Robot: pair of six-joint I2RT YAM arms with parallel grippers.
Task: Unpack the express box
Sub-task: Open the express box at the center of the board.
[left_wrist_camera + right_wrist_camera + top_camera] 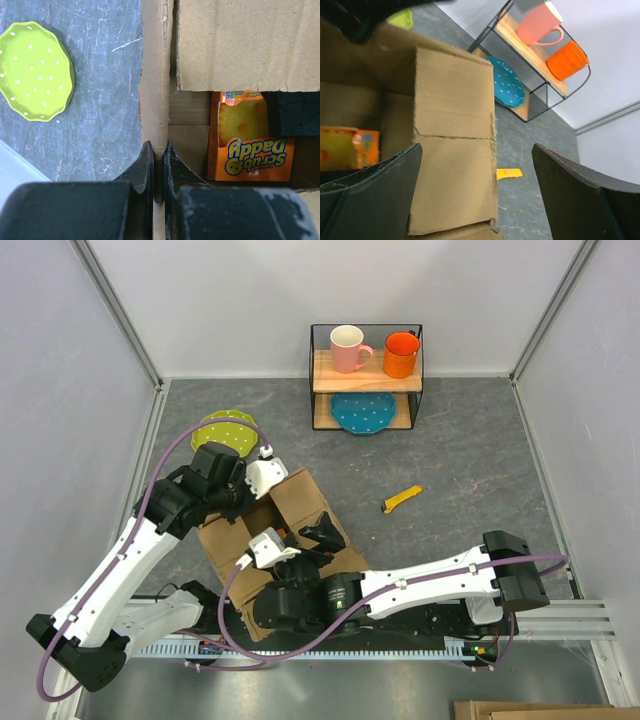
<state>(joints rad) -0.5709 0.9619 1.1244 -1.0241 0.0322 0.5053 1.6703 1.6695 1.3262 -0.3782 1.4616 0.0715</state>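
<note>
Seemingly slate, the tabletop (480,455) under the express box (225,540) meets pale walls (60,360).

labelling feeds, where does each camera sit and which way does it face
top external: above and behind, looking down on box; left arm, right arm show.
left wrist: on left arm, looking down at green plate and flap pinched in shut jaws.
right wrist: over box, facing rack; open jaws show.
shared: box, green plate in all.
</note>
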